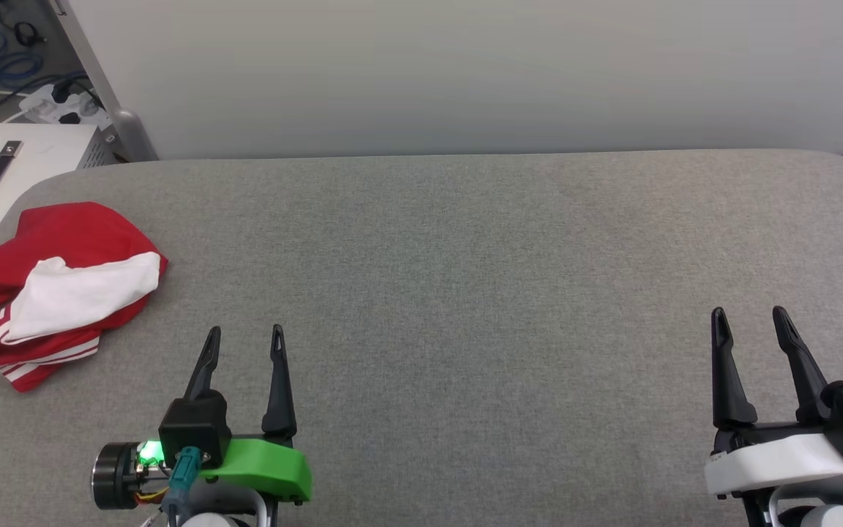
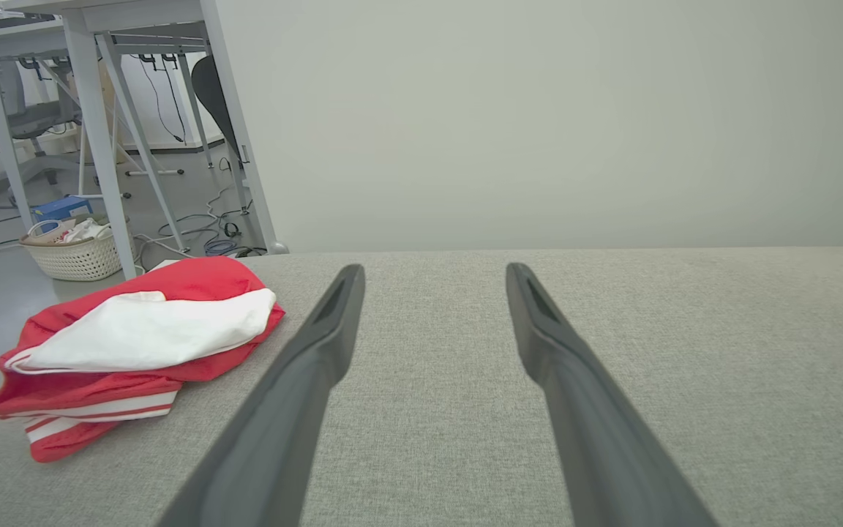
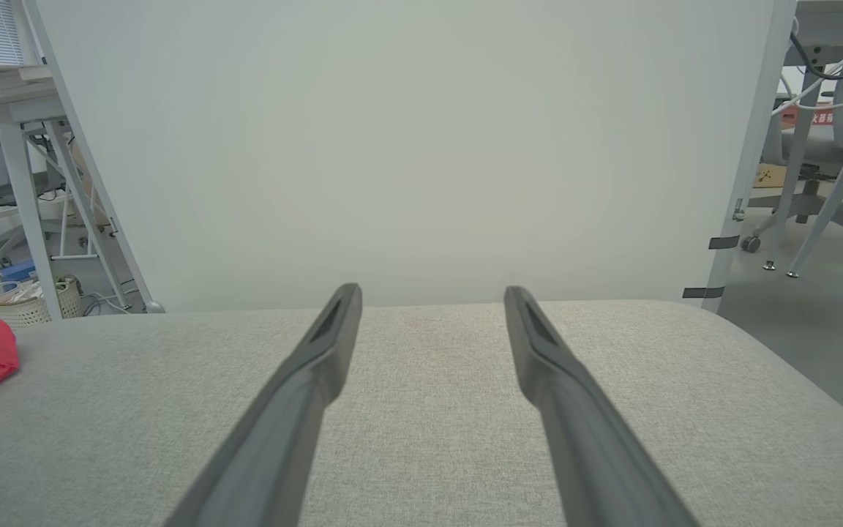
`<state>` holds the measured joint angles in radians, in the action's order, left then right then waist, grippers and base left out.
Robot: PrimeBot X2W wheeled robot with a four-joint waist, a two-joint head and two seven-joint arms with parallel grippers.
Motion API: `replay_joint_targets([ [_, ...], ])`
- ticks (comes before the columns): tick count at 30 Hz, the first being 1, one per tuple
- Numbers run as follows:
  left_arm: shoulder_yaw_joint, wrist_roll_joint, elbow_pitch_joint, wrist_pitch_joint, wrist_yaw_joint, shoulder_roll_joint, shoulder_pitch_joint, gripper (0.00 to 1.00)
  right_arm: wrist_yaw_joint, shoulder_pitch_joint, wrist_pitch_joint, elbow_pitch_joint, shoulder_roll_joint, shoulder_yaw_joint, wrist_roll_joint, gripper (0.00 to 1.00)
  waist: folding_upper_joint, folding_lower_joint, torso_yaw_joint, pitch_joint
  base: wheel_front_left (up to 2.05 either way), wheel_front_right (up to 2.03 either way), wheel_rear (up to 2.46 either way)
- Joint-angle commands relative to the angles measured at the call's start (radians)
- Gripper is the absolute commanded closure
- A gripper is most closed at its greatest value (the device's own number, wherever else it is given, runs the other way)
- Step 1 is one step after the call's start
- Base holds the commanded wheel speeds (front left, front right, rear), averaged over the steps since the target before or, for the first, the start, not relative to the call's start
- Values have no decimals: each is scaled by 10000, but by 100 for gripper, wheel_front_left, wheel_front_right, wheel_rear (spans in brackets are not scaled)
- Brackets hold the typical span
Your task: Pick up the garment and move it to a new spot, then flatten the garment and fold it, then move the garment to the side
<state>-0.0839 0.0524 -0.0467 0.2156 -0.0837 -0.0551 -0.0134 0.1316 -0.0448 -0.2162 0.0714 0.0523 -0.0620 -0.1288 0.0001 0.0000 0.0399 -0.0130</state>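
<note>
My left gripper [image 1: 246, 331] and right gripper [image 1: 749, 313]: fingers wide open, empty; garment [image 1: 63, 285] bunched at the left edge of the table [image 1: 465, 293]. I'd grab a thick fold with the left.

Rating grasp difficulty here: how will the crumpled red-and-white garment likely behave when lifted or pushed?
The garment lies in soft overlapping folds, so it is probably floppy and would drape and unfurl when lifted. It looks thin, so it is likely light. Pushed across the woven grey table, it would probably bunch rather than slide.
</note>
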Motion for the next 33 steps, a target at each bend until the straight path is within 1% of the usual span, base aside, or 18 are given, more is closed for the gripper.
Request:
replay_joint_targets([
  [1,-3,79,-34,110,-100,42,57,0,-8,-134,-109,43,-17,18,-108,0,-1,0,11,-1,0,0,0],
  [6,-5,150,-74,211,-123,44,53,0,-8,-179,-208,31,-18,38,-110,0,-1,0,47,3,0,0,0],
  [20,54,361,-106,462,140,49,39,0,-9,-249,-456,88,-20,94,-115,0,-1,0,155,-42,0,0,0],
  [33,70,347,-203,462,210,49,14,0,-9,-268,-456,30,-20,191,-71,0,-1,0,191,-73,0,0,0],
])
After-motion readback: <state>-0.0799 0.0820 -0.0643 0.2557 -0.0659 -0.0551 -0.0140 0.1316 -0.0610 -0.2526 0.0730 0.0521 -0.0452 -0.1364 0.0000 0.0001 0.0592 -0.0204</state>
